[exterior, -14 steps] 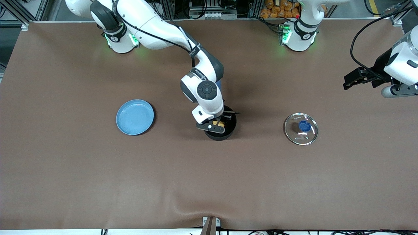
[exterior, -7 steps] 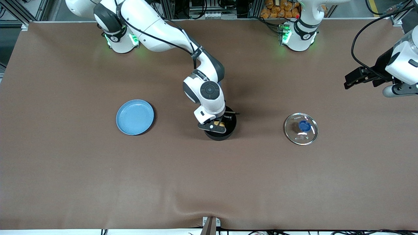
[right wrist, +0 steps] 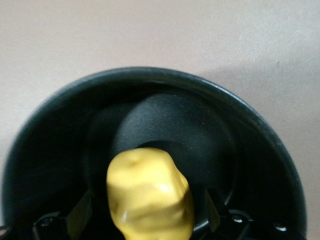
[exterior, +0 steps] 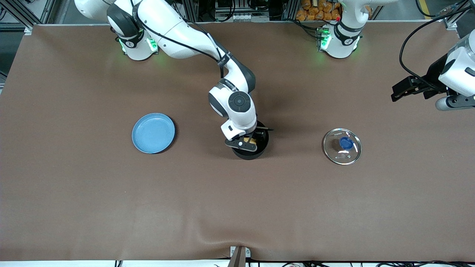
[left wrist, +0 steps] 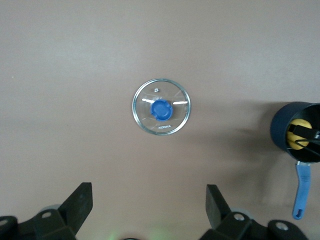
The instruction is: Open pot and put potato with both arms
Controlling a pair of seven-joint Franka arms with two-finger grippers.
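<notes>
right arm barely shifted since a second ago, right gripper [exterior: 248, 141] still down in the pot [exterior: 251, 145], fingers apart either side of the potato [right wrist: 150, 197], grip not clear. left gripper [exterior: 402, 90] waits wide open, high over the left arm's table end. lid [exterior: 341, 146] flat on table, plate [exterior: 153, 132] toward right arm's end.

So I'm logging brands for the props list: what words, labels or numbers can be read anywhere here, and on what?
Glass lid: a short white word is printed below the blue knob, too small to read for sure.
Right arm: small dark lettering on the white wrist shell, too small to read.
Pot, potato, plate: no text visible.
</notes>
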